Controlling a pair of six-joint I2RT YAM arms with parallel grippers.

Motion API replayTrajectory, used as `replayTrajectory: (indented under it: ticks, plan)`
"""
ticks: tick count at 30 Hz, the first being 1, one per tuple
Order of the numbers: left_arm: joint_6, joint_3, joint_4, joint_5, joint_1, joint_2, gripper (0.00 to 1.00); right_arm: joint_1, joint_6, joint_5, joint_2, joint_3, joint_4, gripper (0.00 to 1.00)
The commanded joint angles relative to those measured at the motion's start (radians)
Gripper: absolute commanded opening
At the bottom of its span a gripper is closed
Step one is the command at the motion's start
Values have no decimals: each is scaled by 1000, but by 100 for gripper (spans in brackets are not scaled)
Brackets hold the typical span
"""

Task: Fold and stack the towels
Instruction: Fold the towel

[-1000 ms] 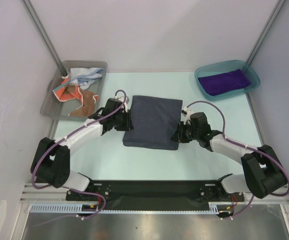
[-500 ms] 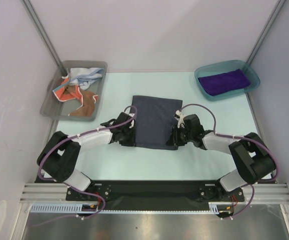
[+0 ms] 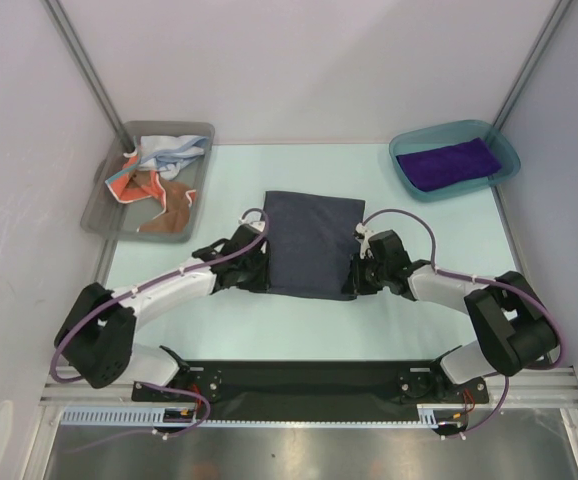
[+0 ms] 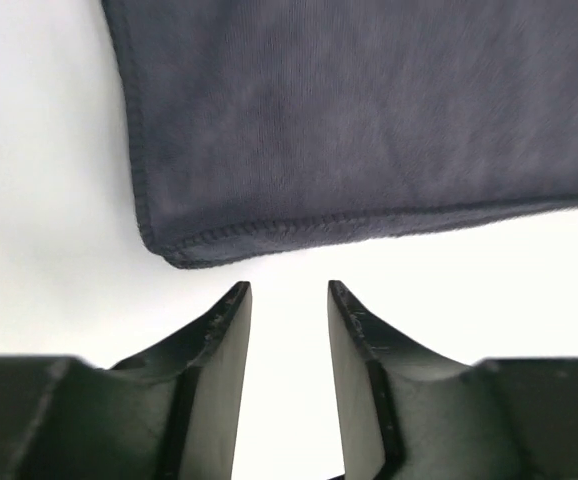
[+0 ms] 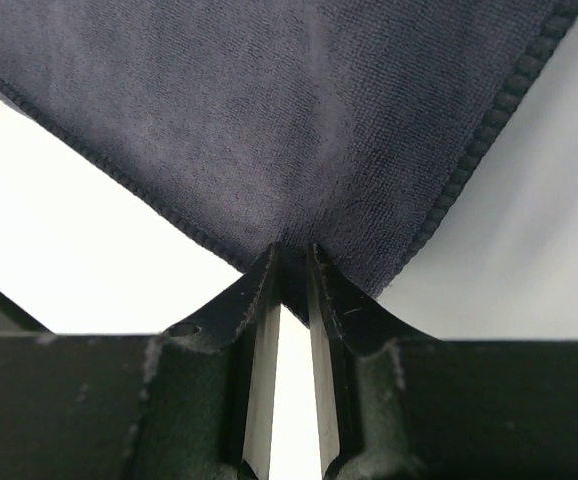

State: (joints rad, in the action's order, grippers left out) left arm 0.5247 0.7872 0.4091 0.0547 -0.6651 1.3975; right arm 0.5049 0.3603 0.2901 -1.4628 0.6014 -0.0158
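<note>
A dark grey-blue towel (image 3: pixel 311 243) lies folded flat in the middle of the table. My left gripper (image 3: pixel 256 270) sits just off its near-left corner (image 4: pixel 184 250), open, with nothing between the fingers (image 4: pixel 219 330). My right gripper (image 3: pixel 357 277) is shut on the towel's near-right corner (image 5: pixel 299 225), the cloth pinched between its fingertips. A purple towel (image 3: pixel 449 163) lies folded in the teal bin (image 3: pixel 406 144) at the back right. Orange-red and pale towels (image 3: pixel 154 170) lie crumpled in the grey bin (image 3: pixel 105 218) at the back left.
The two bins stand at the far corners of the pale green table top (image 3: pixel 299 325). White walls and metal frame posts (image 3: pixel 84 65) close in the sides. The black arm mounting rail (image 3: pixel 299 378) runs along the near edge.
The towel's near edge and width are about the same as before. My left gripper has let go of its corner and backed off slightly. The right gripper keeps its hold.
</note>
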Motion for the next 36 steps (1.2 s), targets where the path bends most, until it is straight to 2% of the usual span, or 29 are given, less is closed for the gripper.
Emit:
replayTrajectory:
  ticks: [1,10,13,20,23,29,33,36]
  plan:
    - [9,82,48,83,16,-45,43,3,-23,-72,12,4,-56,22]
    - [27,-41,-88,-107,197,-23,42,0,-21,-86,24,29,-90,22]
    - [31,-62,-115,-127,209,-2,42,9,-55,-14,77,37,-72,25]
    - [51,-71,-170,-170,226,57,41,23,-156,-16,90,83,-145,34]
    - [54,-69,-173,-179,228,72,39,24,-146,-17,84,98,-176,36]
    - [55,-63,-159,-174,228,63,20,40,-135,-39,85,90,-197,38]
    - [51,-48,-125,-168,228,44,2,58,-149,-26,59,101,-207,39]
    - [52,-33,-102,-170,228,40,0,75,-147,-48,41,112,-214,40]
